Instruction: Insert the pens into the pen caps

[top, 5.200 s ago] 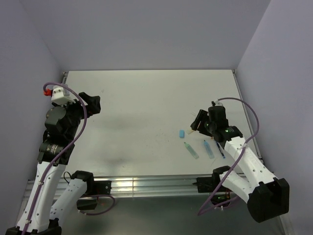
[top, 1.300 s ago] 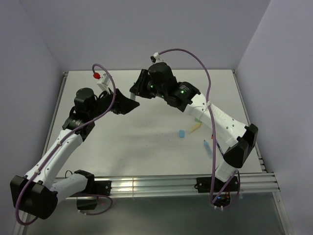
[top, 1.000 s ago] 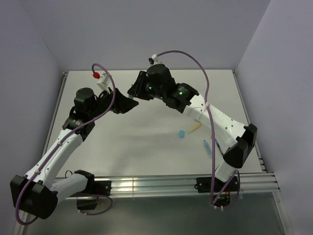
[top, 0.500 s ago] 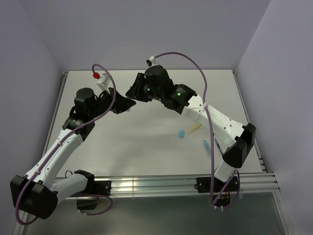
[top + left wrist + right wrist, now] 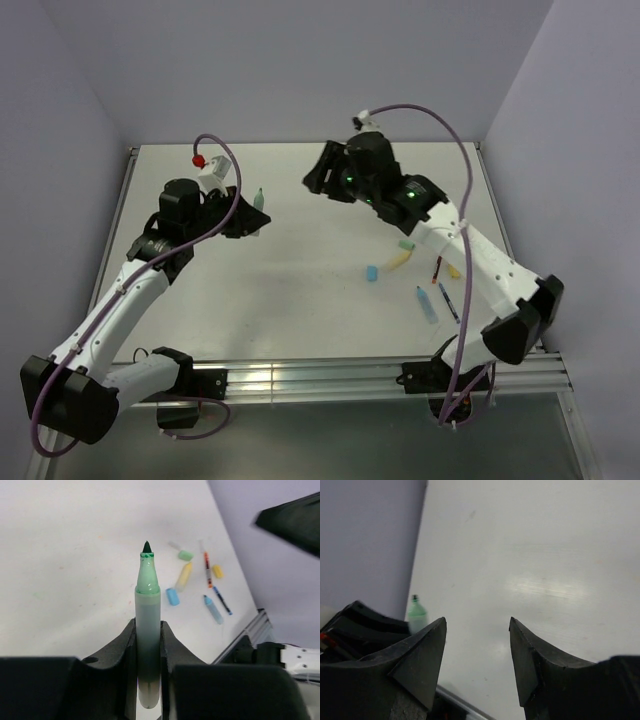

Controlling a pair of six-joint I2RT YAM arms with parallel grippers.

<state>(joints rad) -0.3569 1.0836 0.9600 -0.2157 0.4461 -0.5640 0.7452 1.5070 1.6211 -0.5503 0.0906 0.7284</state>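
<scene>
Green marker (image 5: 147, 597) is clamped in the left gripper (image 5: 148, 636), its bare dark tip sticking out past the fingers, held up over the far-left part of the bench (image 5: 290, 300). The right gripper (image 5: 477, 647) hangs in the air just across from it with its fingers spread wide and nothing between them. All the other stuff is lying in a loose bunch on the right side of the bench. There's a green cap (image 5: 406, 244) with the yellow marker (image 5: 399, 261) just beside it, and a blue cap (image 5: 371, 273) near that marker's end. The red pen (image 5: 437, 268) and yellow cap (image 5: 453, 271) are close together, and the blue marker (image 5: 427, 304) and dark blue pen (image 5: 449, 302) lie side by side nearest the arm bases.
</scene>
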